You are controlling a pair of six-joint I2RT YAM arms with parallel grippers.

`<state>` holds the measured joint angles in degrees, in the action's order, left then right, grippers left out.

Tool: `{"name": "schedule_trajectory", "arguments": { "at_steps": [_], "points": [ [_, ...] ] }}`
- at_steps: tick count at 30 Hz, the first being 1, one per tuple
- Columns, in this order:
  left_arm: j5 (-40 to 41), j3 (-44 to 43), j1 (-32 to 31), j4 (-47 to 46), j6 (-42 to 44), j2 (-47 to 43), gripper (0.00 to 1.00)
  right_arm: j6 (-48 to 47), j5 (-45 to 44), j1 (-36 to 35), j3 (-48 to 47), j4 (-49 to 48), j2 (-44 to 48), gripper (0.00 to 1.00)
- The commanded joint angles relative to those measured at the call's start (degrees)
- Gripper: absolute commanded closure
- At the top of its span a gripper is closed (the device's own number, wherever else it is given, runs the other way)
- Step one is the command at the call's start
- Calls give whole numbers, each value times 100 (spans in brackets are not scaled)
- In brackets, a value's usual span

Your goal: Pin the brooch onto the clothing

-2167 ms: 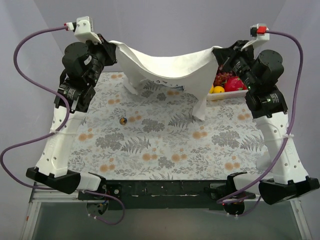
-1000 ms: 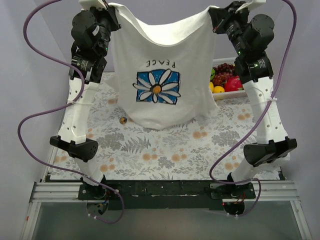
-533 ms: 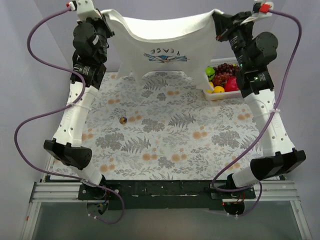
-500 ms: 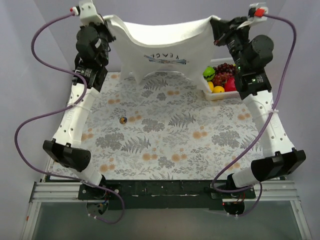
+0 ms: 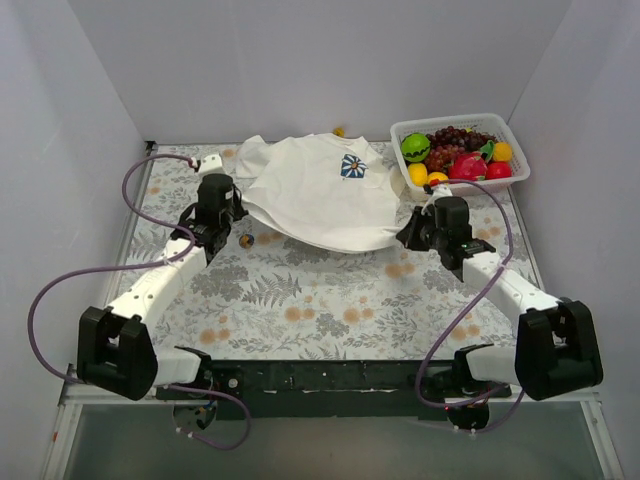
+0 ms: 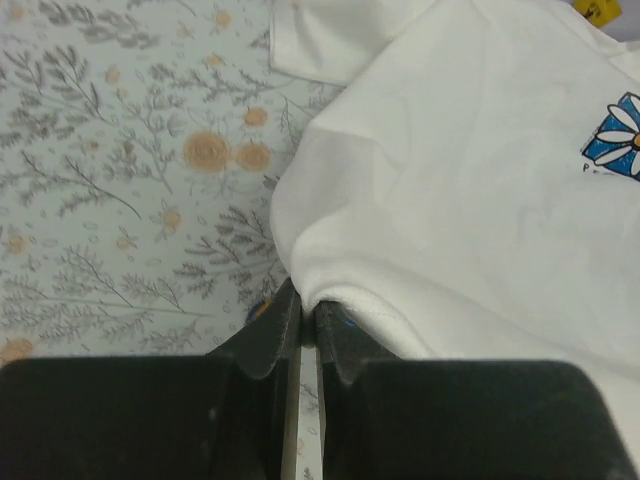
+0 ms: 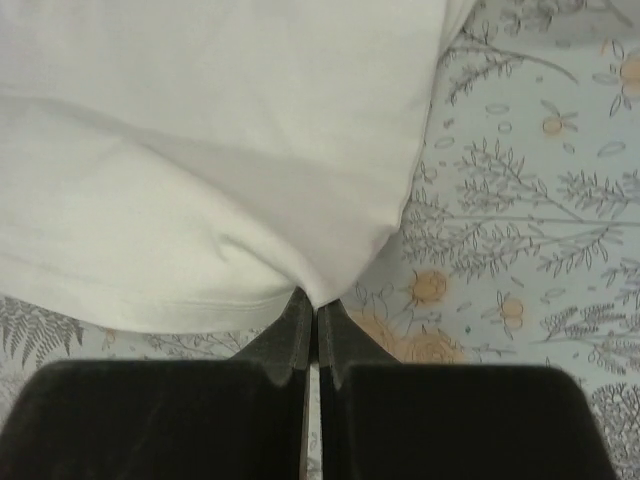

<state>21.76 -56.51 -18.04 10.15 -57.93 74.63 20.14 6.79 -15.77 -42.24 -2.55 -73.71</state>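
The white T-shirt [image 5: 320, 195] is being laid on the floral mat [image 5: 300, 300] at the back middle, its small blue daisy print [image 5: 351, 166] facing up. My left gripper [image 5: 238, 212] is shut on the shirt's near-left hem corner, and the left wrist view [image 6: 308, 310] shows the hem pinched between the fingers. My right gripper [image 5: 405, 235] is shut on the near-right hem corner, which also shows in the right wrist view [image 7: 312, 305]. The brooch [image 5: 246, 240], a tiny brownish disc, lies on the mat just in front of the left gripper, beside the shirt's edge.
A white basket [image 5: 512, 183] of fruit stands at the back right, close behind the right arm. A small yellow object [image 5: 340, 131] lies behind the shirt's collar. Grey walls close in the back and both sides.
Both arms came down and forward from holding the shirt high at the back. The shirt is now partly down on the mat with the small print up, the same PEACE print as before.
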Motion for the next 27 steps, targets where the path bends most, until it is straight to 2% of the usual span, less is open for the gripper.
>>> {"name": "schedule_trajectory", "arguments": {
  "at_steps": [1,7,12,13,14,27],
  "points": [
    [-488,438,38,83,-850,-546,100,315,-29,21,294,140,621,99],
    [-1287,1045,38,628,-1614,-1125,100,482,-151,21,374,1176,1016,99],
    [-1402,1362,20,1417,-2195,-1731,100,675,-195,30,409,2204,1298,99],
    [-1455,1371,29,1550,-2266,-1785,100,710,-204,30,436,2319,1342,1],
    [-1516,1362,11,1699,-2440,-1829,100,754,-204,30,444,2546,1438,98],
    [-2105,1019,11,3667,-3136,-1706,100,1334,-283,21,383,4138,1755,99]
  ]
}}
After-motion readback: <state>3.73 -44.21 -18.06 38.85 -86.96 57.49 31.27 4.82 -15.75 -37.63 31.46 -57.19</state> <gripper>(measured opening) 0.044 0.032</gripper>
